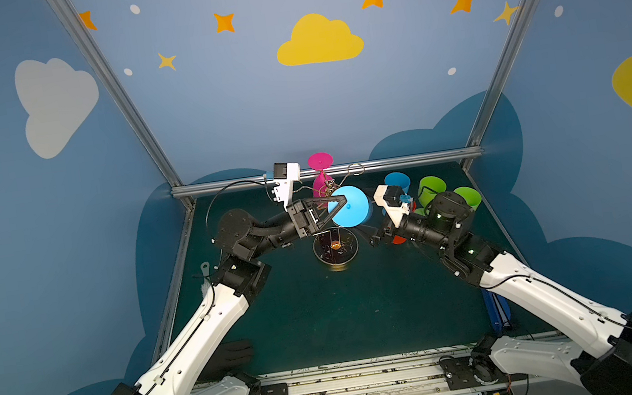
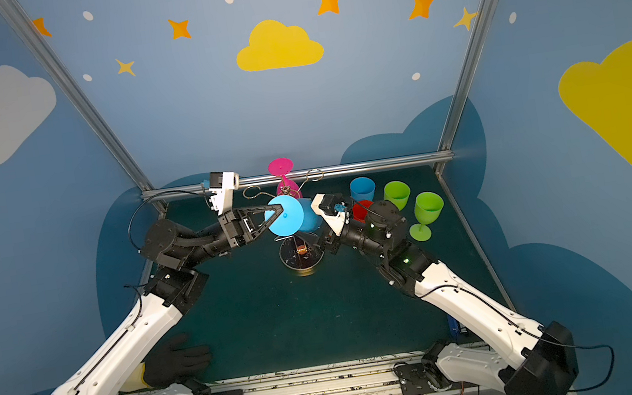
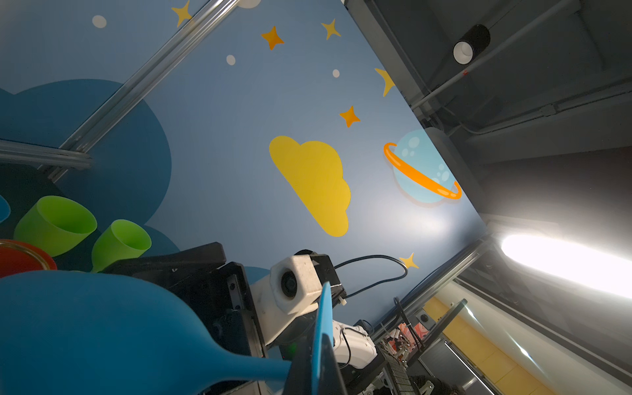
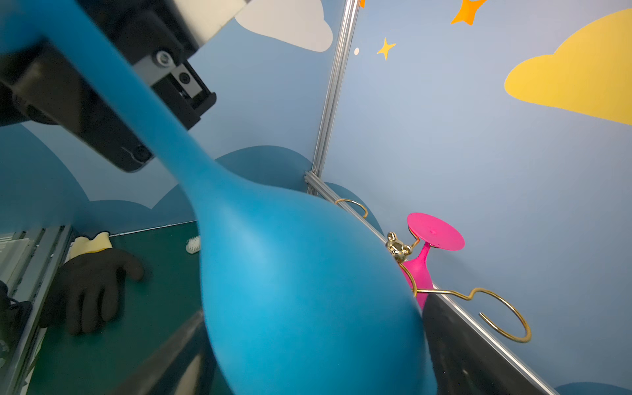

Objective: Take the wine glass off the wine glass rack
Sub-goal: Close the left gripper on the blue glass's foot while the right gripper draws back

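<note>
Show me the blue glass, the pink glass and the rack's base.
blue glass (image 1: pixel 349 206), in a top view, on its round foot.
pink glass (image 1: pixel 319 161), in a top view, on its foot.
rack base (image 1: pixel 324 255), in a top view, on the dark disc.

Both top views are evenly lit and sharp at the centre, with wide-angle stretch toward the edges; the green table (image 1: pixel 323 323) is dim, with only soft shadows; in the left wrist view a lamp (image 3: pixel 564 263) blows out to white glare and hazes the wall (image 3: pixel 427 219) beside it; in the right wrist view the blue wine glass (image 4: pixel 301 290) is close and blurred, its stem smeared.
</note>
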{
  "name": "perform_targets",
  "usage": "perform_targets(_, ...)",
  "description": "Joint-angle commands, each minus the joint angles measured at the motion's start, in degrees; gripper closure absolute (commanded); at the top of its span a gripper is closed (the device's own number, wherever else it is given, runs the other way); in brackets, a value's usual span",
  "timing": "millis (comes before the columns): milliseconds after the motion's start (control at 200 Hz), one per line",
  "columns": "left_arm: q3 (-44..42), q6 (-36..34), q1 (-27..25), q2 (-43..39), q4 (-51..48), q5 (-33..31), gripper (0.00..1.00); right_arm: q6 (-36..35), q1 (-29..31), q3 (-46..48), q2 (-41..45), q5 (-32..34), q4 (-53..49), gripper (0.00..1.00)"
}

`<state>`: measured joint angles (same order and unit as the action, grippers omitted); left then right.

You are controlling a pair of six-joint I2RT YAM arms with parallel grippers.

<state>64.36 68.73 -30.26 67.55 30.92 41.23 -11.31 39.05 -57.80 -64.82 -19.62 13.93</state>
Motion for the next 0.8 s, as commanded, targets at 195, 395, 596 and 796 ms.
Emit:
perform_targets(195,0.1,2.0,-0.6,-0.5,5.2,1.2,0.97,2.6,0.8,-3.1,-1.3,-2.2,2.2,0.11)
perform_targets(395,0.1,2.6,-0.7,-0.3,5.4,1.3,0.97,1.1,2.1,-3.5,-0.9,-1.3,1.8,0.11)
perform_targets(596,0.2,2.7,-0.7,-0.3,4.7,1.5,0.97,-1.3,3.3,-2.9,0.1,2.1,1.5,0.11)
perform_targets(796,0.9,3.2,-0.7,-0.5,5.0,1.9,0.97,-1.2,3.4,-2.1,-0.3,3.4,0.7,0.11)
